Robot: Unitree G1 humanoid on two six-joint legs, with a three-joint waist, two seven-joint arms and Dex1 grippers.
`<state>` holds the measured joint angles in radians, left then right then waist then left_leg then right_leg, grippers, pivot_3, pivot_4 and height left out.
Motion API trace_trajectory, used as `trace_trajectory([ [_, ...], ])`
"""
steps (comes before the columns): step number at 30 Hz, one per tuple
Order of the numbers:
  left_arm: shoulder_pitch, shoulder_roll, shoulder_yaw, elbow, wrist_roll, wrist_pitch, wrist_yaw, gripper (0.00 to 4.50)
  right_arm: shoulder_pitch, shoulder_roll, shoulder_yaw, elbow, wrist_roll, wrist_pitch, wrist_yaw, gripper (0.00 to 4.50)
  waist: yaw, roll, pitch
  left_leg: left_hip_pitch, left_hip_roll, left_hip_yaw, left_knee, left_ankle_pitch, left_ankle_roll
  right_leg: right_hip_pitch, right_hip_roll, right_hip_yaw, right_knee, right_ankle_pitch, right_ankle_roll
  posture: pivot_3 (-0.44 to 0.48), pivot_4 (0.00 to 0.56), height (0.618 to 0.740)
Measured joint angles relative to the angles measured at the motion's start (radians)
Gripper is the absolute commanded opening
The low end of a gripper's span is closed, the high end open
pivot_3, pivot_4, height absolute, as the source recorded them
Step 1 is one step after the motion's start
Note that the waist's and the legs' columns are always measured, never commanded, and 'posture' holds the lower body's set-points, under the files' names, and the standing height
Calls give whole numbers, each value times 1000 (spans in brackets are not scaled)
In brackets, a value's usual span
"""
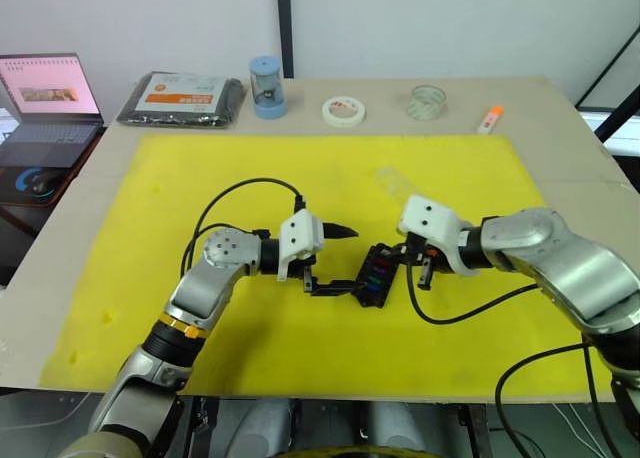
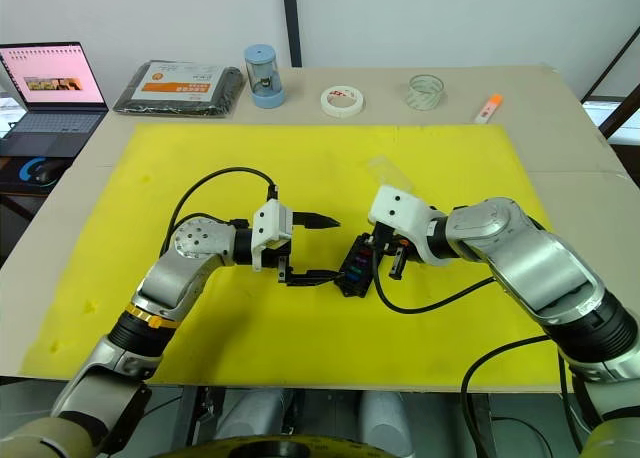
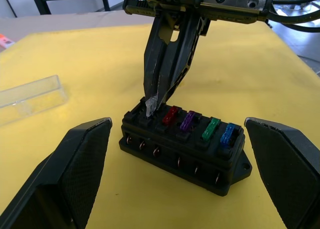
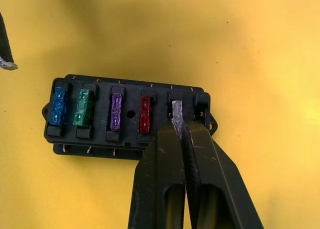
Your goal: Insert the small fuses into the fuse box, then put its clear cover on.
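Observation:
The black fuse box [image 4: 125, 139] lies on the yellow mat [image 1: 300, 168] between my two grippers. Blue, green, purple and red small fuses [image 4: 116, 111] sit side by side in its slots. My right gripper [image 4: 179, 125] is shut on a grey fuse [image 4: 176, 109], whose lower end is at the fifth slot, beside the red one. My left gripper [image 1: 345, 260] is open, with its fingers facing the box's long side and not touching it. The clear cover [image 3: 30, 96] lies flat on the mat a little behind the box.
Along the table's far edge stand a black packet with an orange label [image 1: 182, 98], a blue cylinder [image 1: 267, 86], a white tape roll [image 1: 343, 110], a clear tape roll [image 1: 427, 102] and an orange marker [image 1: 490, 119]. A laptop [image 1: 45, 103] sits at the far left.

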<state>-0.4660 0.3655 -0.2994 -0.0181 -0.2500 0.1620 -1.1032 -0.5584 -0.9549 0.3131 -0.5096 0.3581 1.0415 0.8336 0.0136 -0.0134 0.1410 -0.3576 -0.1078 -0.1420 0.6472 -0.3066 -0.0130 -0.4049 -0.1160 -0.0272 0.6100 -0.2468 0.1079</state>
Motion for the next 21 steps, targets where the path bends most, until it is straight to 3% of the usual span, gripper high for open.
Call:
trace_trajectory([
  [21,3,2,-1,-1,2,-1,3,4470,7,0,18,2,-34,-25,25,0,0,0,0,1,0,0,0,0,0,0,0,0,0,0,0,0,150,740],
])
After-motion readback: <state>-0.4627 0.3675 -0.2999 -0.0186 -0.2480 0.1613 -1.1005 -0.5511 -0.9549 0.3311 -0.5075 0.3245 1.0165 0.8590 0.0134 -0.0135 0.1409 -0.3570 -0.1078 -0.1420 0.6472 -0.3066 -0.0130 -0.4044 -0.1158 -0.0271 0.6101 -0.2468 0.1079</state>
